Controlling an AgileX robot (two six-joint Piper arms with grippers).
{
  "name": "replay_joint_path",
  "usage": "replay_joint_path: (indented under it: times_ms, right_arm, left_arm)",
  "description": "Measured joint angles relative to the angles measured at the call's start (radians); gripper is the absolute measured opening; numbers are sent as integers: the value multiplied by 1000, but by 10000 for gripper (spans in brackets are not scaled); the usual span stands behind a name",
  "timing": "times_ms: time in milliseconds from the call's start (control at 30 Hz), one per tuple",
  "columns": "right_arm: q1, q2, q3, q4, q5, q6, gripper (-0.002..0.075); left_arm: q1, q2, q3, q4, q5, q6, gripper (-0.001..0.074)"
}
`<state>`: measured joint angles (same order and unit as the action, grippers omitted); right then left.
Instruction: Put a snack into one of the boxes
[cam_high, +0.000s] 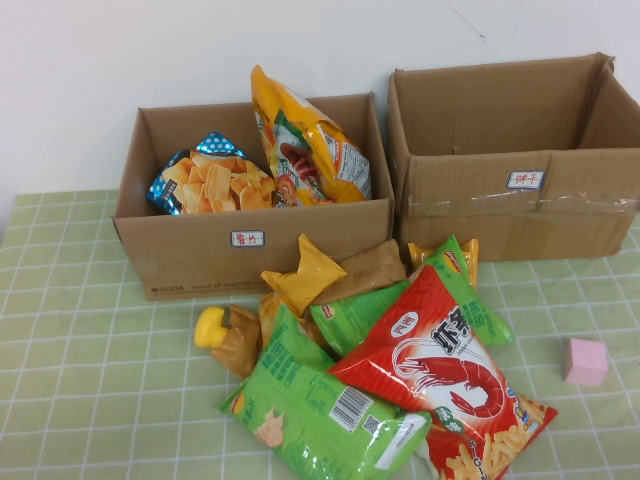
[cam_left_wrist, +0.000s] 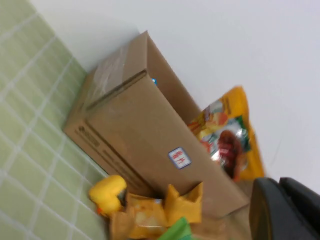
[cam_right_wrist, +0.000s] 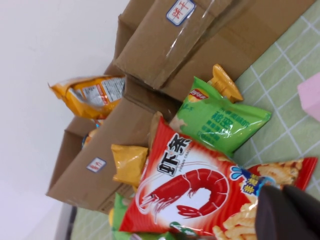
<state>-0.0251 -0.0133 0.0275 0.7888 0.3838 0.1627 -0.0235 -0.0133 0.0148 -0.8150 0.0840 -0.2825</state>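
nearest the robot, a heap of snack bags lies on the green checked tablecloth (cam_high: 90, 400). at the front of the heap, a green chip bag (cam_high: 320, 405) lies flat beside a red shrimp-cracker bag (cam_high: 440, 375), whose left edge overlaps the green bag. behind these lie a second green bag (cam_high: 465, 290), a yellow bag (cam_high: 305, 275) and brown bags (cam_high: 365, 270), all touching one another. a yellow duck-shaped item (cam_high: 210, 325) sits at the left edge of the heap. a pink cube (cam_high: 584, 361) rests alone on the cloth, well apart to the right of the heap. behind the heap stand two open cardboard boxes, each with a small label on the front wall. the left box (cam_high: 250, 250) holds an orange-and-blue chip bag (cam_high: 205, 180) lying inside and a tall orange bag (cam_high: 310, 145) leaning upright, its top above the rim. the right box (cam_high: 520, 200) shows bare inner walls. a white wall stands behind both boxes. neither arm appears in the high view. the left gripper (cam_left_wrist: 285, 210) shows only as a dark part near the left box; the right gripper (cam_right_wrist: 287, 212) shows only as a dark part above the red shrimp-cracker bag. for both grippers, cannot tell the opening state.
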Motion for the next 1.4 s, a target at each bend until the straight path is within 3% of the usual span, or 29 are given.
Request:
replay_joint_path:
  times_ms: [233, 433, 533, 633, 833, 1033, 1233, 1333, 1400]
  right_arm:
    - [0, 0, 0, 4, 4, -68, -2]
    - [0, 0, 0, 5, 8, -78, -2]
    - [0, 0, 0, 5, 14, -89, -2]
    - [0, 0, 0, 5, 17, -94, -2]
    - [0, 0, 0, 7, 19, -101, -2]
    - [0, 0, 0, 7, 19, -102, -2]
    - [0, 0, 0, 7, 19, -102, -2]
    - [0, 0, 0, 7, 19, -102, -2]
    - [0, 0, 0, 7, 19, -102, -2]
  left_arm:
    - [0, 129, -250, 47, 205, 503, -3]
    - [0, 465, -517, 212, 484, 761, -2]
    - [0, 689, -688, 243, 638, 977, -2]
    - [-13, 854, -786, 253, 718, 1071, -3]
    - [-173, 1096, -902, 338, 714, 1105, -3]
    - [-348, 1286, -977, 483, 611, 943, -2]
    - [-399, 1464, -1090, 544, 594, 799, 8]
    - [-399, 1564, -1147, 549, 603, 747, 85]
    - [-399, 1621, -1183, 549, 621, 712, 189]
